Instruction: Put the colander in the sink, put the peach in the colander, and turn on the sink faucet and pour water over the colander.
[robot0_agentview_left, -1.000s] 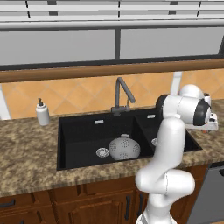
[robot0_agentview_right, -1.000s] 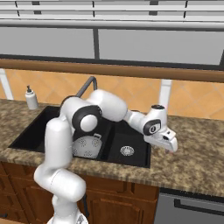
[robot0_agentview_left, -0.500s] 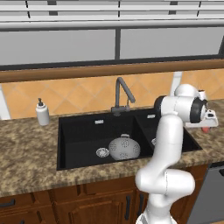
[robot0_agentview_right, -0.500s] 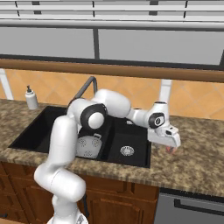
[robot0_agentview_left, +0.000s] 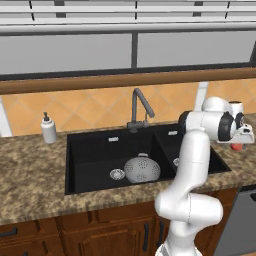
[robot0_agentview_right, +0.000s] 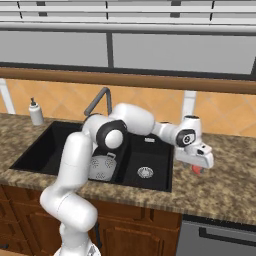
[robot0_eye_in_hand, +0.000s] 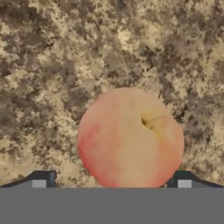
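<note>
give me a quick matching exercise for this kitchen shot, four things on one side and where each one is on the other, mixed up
Things:
1. colander
2. peach
3. soap dispenser
4. sink faucet

Places:
A. on the counter, left of the sink
B. behind the sink, at the middle of its back edge
C. in the left basin, near the drain
D. on the counter right of the sink, below the open claw

Pairs: 1-C, 2-D, 3-A, 4-B

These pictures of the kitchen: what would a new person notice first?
Probably the white arm reaching right, its open gripper low over the peach on the speckled counter. Next, the black sink, where the grey colander sits in the left basin.
</note>
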